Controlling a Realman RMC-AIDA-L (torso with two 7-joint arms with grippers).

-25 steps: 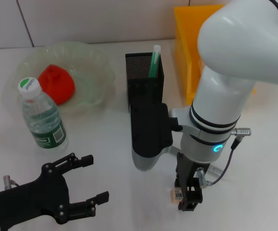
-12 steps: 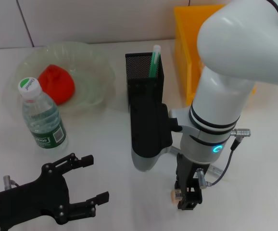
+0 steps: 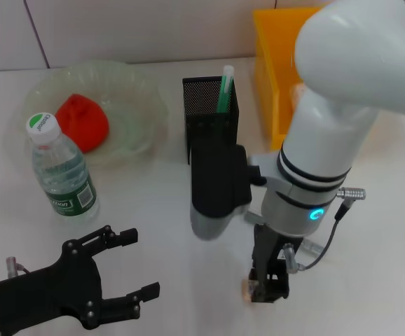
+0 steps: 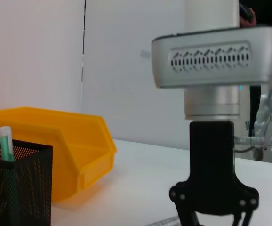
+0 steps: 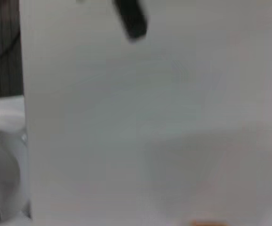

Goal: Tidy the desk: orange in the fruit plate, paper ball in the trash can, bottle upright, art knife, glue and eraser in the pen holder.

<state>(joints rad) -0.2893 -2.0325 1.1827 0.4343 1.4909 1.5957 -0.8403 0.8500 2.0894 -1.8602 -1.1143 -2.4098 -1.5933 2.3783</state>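
Eraser [image 3: 248,288]: small pale block low on the white desk [image 3: 153,203], front-right of centre, pinched between the right gripper's [image 3: 262,290] fingers, jaws closed on it; can't tell whether it touches the desk surface. Left to right in the head view: left gripper [image 3: 122,269] parked at the near-left corner, jaws spread, holding nothing. Water bottle [image 3: 61,169] upright just behind it, green-and-white cap on top. Behind the bottle, a translucent green fruit plate [image 3: 139,98] with a red-orange fruit [image 3: 83,122] in it. Centre: black mesh pen holder [image 3: 209,115], a green-and-white glue stick [image 3: 224,87] standing in it. Right arm descends vertically in front of the holder, black wrist block just ahead of the mesh wall. Far right: yellow bin [image 3: 272,77], partly hidden by the arm. Left wrist view shows the pen holder [image 4: 17,186], yellow bin [image 4: 70,150] and right gripper [image 4: 213,216] from the side; fingertips cut off by the frame edge. Right wrist view is blurred, nothing readable.
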